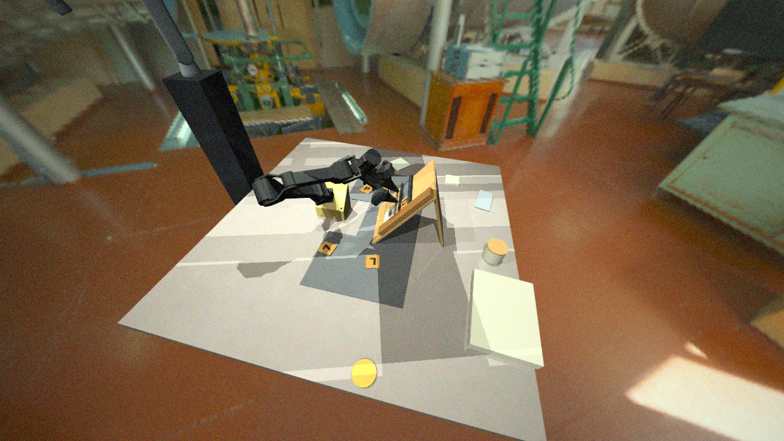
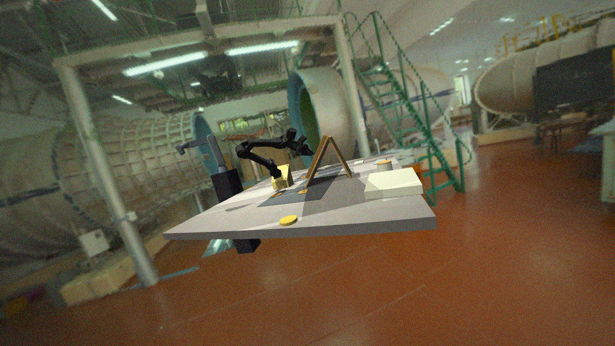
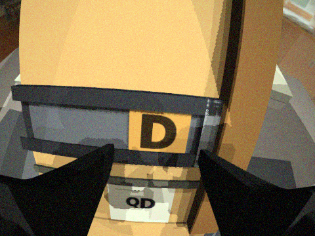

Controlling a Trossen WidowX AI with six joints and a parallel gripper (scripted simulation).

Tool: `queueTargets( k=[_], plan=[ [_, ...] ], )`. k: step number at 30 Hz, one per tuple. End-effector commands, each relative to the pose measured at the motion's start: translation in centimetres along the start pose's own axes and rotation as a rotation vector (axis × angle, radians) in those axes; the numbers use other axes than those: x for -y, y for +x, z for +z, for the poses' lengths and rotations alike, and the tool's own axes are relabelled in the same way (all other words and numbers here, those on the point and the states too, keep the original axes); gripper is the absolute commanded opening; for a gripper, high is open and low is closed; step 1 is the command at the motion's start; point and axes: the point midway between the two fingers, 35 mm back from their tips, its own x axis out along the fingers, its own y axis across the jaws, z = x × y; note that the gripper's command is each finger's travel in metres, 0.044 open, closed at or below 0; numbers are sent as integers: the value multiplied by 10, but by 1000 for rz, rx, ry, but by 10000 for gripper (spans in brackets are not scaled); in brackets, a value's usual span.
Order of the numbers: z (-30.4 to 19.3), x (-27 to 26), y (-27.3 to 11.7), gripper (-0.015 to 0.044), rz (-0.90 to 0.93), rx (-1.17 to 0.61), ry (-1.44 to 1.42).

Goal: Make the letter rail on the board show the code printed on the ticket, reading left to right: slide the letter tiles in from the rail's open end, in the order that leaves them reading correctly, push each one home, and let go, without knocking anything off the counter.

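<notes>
A slanted wooden board (image 1: 425, 180) (image 2: 317, 161) (image 3: 115, 39) carries a dark rail (image 3: 98, 93). The orange D tile (image 3: 160, 132) sits between the rail's bars towards the right end, with a narrow dark strip between it and the end piece. The rail left of it is empty. The ticket (image 3: 164, 210) below reads QD. My gripper (image 1: 397, 195) (image 2: 312, 153) (image 3: 157, 153) is open in front of the D tile, one fingertip on each side, holding nothing. A P tile (image 1: 365, 188) and two tiles with unclear letters (image 1: 327, 248) (image 1: 372, 261) lie on the mat. Another tile (image 2: 316, 174) shows behind the board.
A yellow block (image 1: 337, 203) (image 2: 281, 182) stands by the arm. A pale box (image 1: 504, 318) (image 2: 393, 180) and a lidded cylinder (image 1: 495, 252) (image 2: 384, 165) stand to the right. A yellow disc (image 1: 364, 372) (image 2: 288, 220) lies near the front edge. A light blue pad (image 1: 484, 200) lies beyond the board.
</notes>
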Motion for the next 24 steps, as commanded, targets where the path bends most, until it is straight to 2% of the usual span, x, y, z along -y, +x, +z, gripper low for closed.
queueTargets(
  k=[1,19,24],
  plan=[
    [1,1,-3,295,-4,2,6],
    [2,2,-7,295,-4,2,6],
    [-1,0,-7,164,2,-1,-4]
  ],
)
